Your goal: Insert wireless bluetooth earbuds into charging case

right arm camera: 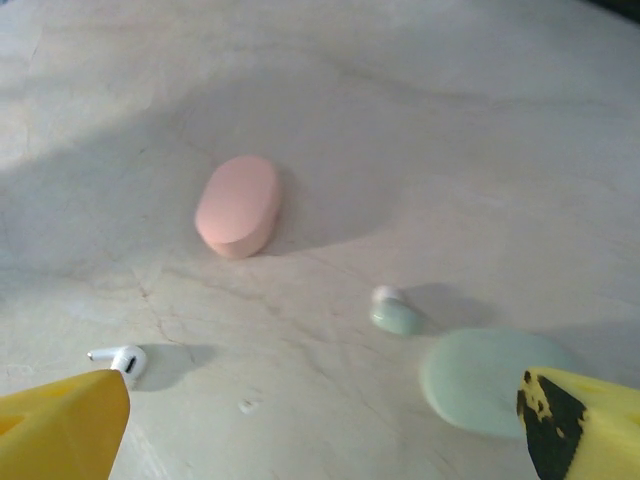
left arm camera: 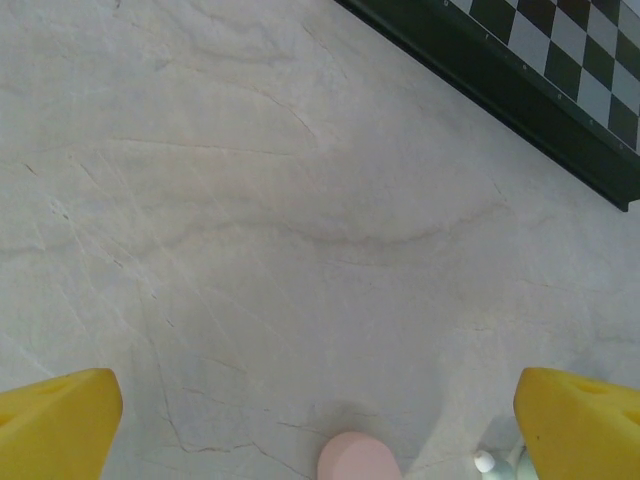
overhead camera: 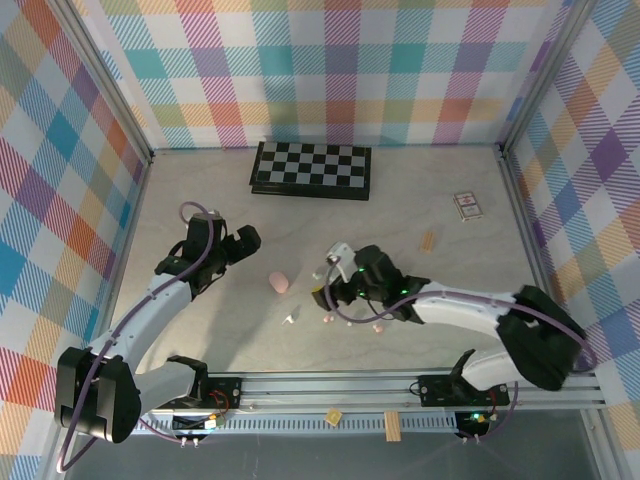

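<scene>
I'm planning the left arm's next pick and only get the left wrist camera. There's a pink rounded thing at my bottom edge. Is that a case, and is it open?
Observer: Yes, a pink case, lying flat with its lid shut.
Operator: Any other case out there?
Observer: A mint case sits by the right gripper, whose jaws are open.
Operator: Any earbuds for it?
Observer: One mint earbud lies on the table between the two cases.
</scene>
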Available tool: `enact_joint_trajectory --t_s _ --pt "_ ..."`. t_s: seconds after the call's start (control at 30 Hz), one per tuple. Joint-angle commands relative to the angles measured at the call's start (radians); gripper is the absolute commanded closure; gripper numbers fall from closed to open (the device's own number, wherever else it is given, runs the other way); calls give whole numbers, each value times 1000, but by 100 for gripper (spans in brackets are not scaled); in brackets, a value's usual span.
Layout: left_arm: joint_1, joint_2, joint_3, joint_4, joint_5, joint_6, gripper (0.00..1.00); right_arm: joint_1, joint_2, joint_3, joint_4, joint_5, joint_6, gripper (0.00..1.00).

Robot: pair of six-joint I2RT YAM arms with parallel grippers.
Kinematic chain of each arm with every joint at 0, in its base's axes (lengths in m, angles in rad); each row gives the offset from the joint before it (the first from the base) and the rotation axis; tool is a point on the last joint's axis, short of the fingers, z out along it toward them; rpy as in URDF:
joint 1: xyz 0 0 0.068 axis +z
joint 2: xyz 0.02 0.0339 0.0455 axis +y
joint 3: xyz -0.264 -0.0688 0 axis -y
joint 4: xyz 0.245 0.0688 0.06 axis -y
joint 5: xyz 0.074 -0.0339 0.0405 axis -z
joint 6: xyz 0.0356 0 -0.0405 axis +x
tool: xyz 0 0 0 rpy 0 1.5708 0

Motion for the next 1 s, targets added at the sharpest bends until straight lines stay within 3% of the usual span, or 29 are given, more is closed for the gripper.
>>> enact_joint_trajectory --t_s 0.0,0.2,0.5,0.73,0.97 --pt "21 6 5 -18 56 -59 0 61 106 93 96 77 44 1" --pt "48 -5 2 -47 43 -35 0 148 324 234 114 136 45 1" --pt "58 -63 11 -108 15 25 0 155 532 399 47 149 57 1" --pt "58 -94 -6 -112 18 29 0 154 621 459 33 160 57 12" --pt "58 -99 -11 -116 21 36 0 153 650 479 26 165 51 37"
